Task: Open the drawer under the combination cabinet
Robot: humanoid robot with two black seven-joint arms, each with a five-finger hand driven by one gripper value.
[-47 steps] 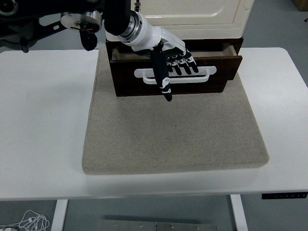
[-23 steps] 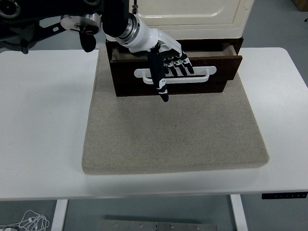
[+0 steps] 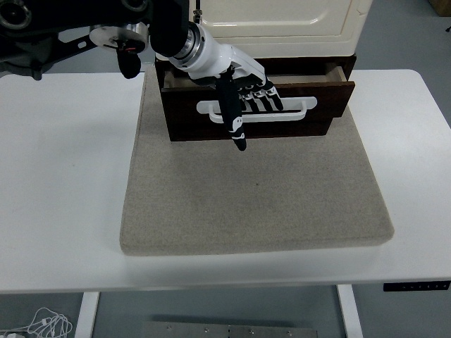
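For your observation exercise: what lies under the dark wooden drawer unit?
The dark wooden drawer unit stands on a grey felt mat, which lies on the white table. The robot's left hand covers part of the white drawer handle. The drawer's inside is partly visible.

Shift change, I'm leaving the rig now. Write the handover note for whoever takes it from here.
Left hand: fingers open at the white handle of the drawer, thumb pointing down in front of it. Right hand: not in view.
Drawer: dark wood, under the cream cabinet, on the grey mat; pulled partly out, a strip of its inside showing.
Done: handle reached, drawer partly open.
Left: probably grasp the handle, pull it further, then release it.
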